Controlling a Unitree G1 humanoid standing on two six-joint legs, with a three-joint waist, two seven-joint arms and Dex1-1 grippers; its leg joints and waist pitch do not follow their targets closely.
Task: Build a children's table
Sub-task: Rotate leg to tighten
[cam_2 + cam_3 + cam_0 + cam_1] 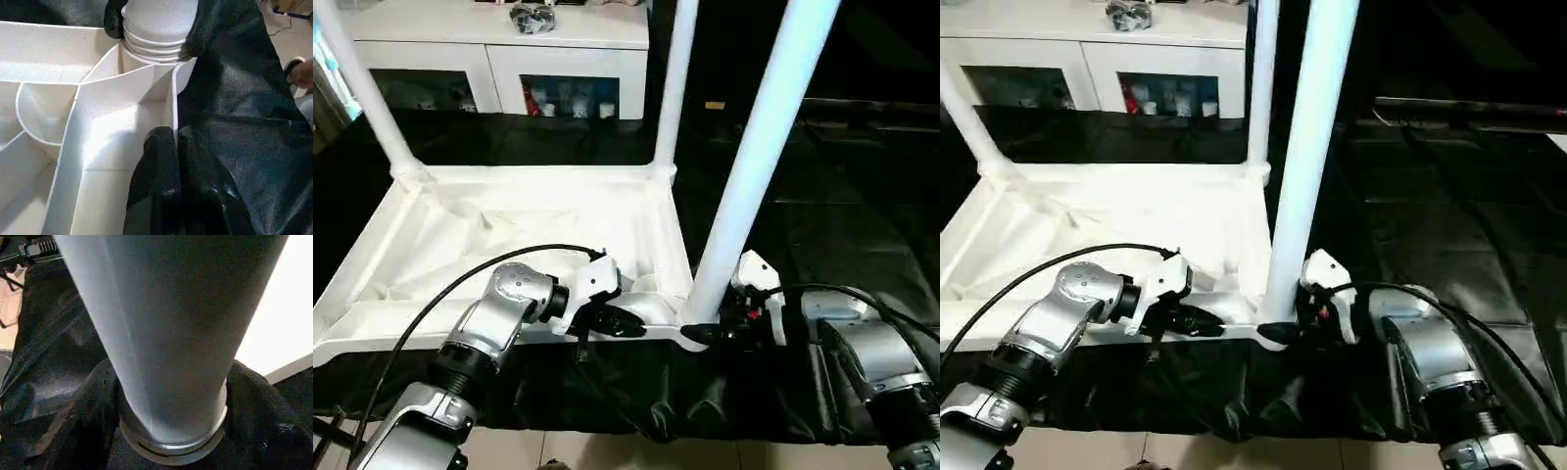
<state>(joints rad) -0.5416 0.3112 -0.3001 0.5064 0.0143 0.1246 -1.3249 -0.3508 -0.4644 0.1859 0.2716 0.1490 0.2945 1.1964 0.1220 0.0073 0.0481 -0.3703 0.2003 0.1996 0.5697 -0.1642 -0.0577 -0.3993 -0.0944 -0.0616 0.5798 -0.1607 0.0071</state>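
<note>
White plastic, the children's table [529, 220] lies upside down on a black cloth [842, 235], three legs rising from corner sockets. The right gripper [705, 333] has its fingers [93, 406] clasped around the near-right leg [754, 157] at its base. The left gripper [631, 323] holds the rim of the ribbed underside beside that corner, one finger on each side.

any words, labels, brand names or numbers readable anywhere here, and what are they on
None can be read.
The upturned table top and its legs are plain white, with no print.
The items behind the cabinet's glass doors have colored packaging, too small and blurred to read.
The small yellowish tag on the dark surface behind is too small to read.
</note>
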